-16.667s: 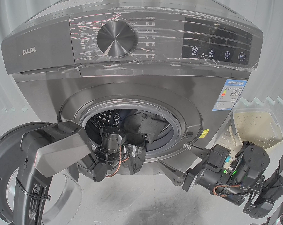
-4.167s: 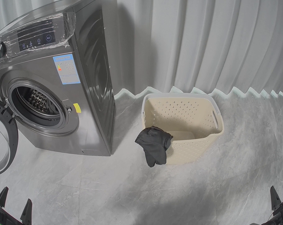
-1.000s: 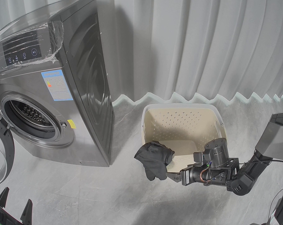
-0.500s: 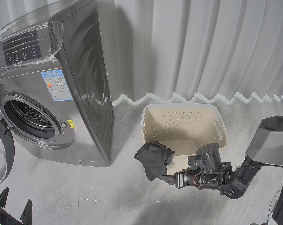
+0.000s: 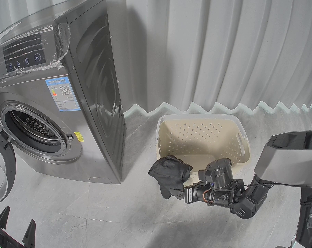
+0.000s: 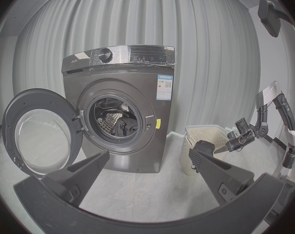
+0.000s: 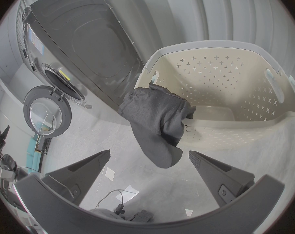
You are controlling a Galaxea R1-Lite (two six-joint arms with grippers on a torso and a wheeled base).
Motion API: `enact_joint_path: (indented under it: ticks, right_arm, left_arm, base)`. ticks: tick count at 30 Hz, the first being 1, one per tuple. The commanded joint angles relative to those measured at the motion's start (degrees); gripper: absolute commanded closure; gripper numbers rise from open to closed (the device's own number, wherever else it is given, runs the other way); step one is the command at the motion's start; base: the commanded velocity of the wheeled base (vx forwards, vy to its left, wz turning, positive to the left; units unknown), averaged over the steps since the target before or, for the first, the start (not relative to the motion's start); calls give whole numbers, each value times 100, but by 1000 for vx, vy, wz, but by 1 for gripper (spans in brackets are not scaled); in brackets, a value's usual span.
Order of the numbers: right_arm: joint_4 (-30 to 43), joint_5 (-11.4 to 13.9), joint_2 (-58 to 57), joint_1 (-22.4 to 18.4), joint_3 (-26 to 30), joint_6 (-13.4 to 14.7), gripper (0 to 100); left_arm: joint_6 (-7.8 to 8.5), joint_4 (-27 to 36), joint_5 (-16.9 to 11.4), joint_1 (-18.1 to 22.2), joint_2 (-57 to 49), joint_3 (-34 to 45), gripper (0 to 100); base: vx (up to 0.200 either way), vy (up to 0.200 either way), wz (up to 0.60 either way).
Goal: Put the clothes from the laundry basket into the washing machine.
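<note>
A dark grey garment (image 5: 170, 176) hangs over the front-left corner of the cream laundry basket (image 5: 243, 145), its lower end dangling outside. My right gripper (image 5: 177, 193) is low beside the basket, open, with its fingertips at the garment's hanging end. In the right wrist view the garment (image 7: 154, 121) hangs between and just beyond the spread fingers (image 7: 89, 166). The washing machine (image 5: 90, 73) stands on the left with its round door (image 5: 1, 169) swung open. Dark clothes (image 6: 121, 127) lie in the drum. My left gripper (image 5: 16, 224) is open, raised at the near left.
White curtains (image 5: 214, 42) hang behind the basket and the machine. The floor is pale grey stone (image 5: 104, 207), with open room between the machine and the basket. In the right wrist view the basket (image 7: 219, 46) holds nothing inside.
My right arm has slid left along the basket's front, bringing its open gripper up to the hanging garment. The garment and the left gripper have stayed put.
</note>
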Motion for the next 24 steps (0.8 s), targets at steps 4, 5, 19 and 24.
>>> enact_joint_path:
  ticks: [4, 5, 19, 24]
  right_arm:
    - [-136, -157, 572, -5, -543, 4, 0]
    - [-215, -166, 616, -5, -595, 4, 0]
    - [-584, -368, 1011, -84, -1044, 4, 0]
    - [-672, -368, 1037, -93, -1044, 13, 100]
  left_arm:
    - [-8, 0, 0, 0, -93, 84, 0]
    - [-8, 0, 0, 0, -93, 92, 0]
    - [-26, 0, 0, 0, -93, 92, 0]
    - [-26, 0, 0, 0, -93, 92, 0]
  base:
    - [0, 0, 0]
    - [0, 0, 0]
    - [0, 0, 0]
    - [0, 0, 0]
